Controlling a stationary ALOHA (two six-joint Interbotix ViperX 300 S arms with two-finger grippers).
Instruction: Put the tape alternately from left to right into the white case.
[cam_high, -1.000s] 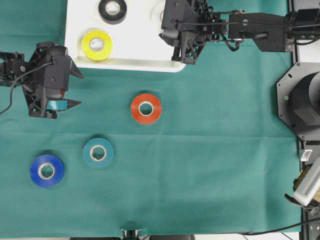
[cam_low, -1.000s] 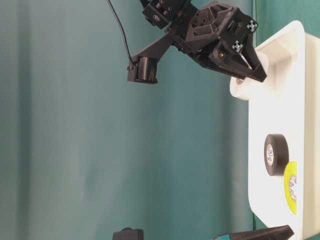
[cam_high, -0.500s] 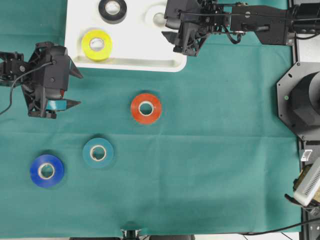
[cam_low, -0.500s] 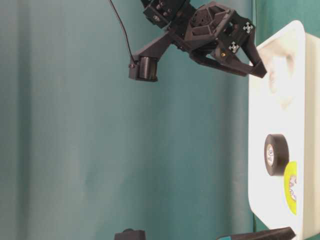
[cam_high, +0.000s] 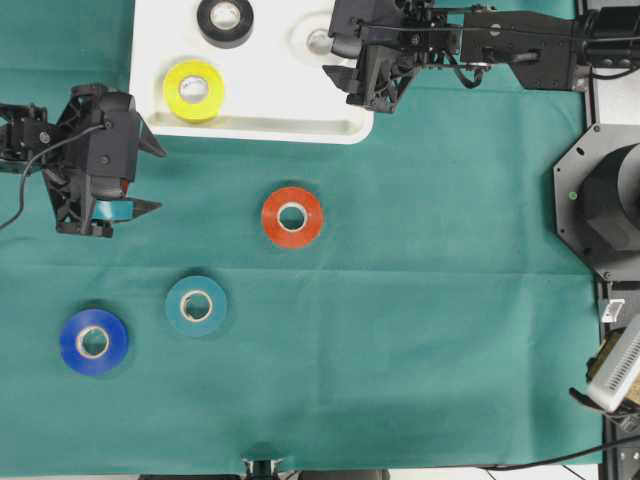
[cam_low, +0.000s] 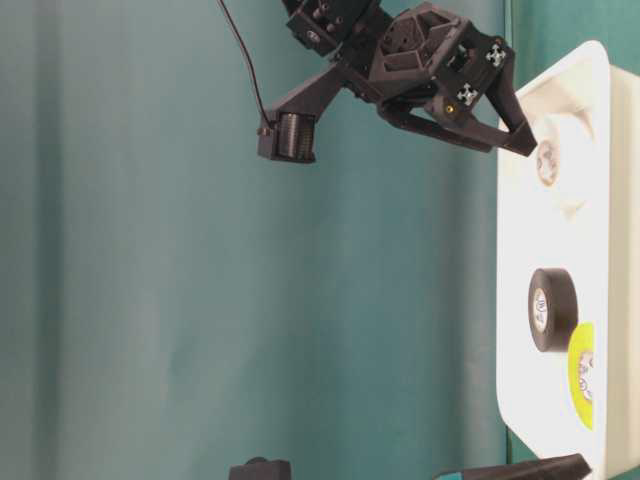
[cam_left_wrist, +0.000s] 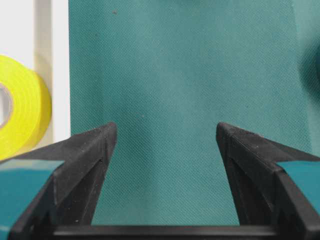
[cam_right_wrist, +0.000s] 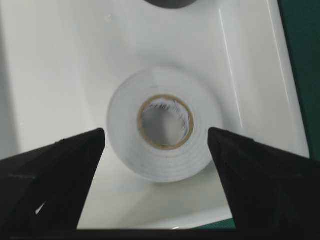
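The white case (cam_high: 262, 120) lies at the far left-centre of the green cloth. Inside it lie a black tape (cam_high: 225, 20), a yellow tape (cam_high: 194, 90) and a white tape (cam_high: 317, 40). My right gripper (cam_high: 352, 90) hovers open over the case's right end. In the right wrist view the white tape (cam_right_wrist: 125, 120) lies flat just ahead of the spread fingertips, untouched. A red tape (cam_high: 292, 216), a teal tape (cam_high: 196, 305) and a blue tape (cam_high: 93, 341) lie on the cloth. My left gripper (cam_high: 160, 180) is open and empty, left of the red roll, just in front of the case.
In the left wrist view the yellow tape (cam_left_wrist: 20, 112) sits behind the case rim (cam_left_wrist: 60, 75), with bare cloth between the fingers. The table-level view shows the right gripper (cam_low: 522, 145) above the white tape (cam_low: 548, 162). A black round base (cam_high: 610, 200) stands at the right edge.
One second ago my right gripper held the white roll over the case. It has since let go, and the roll lies in the case. The gripper moved toward the far edge. The left arm stayed still.
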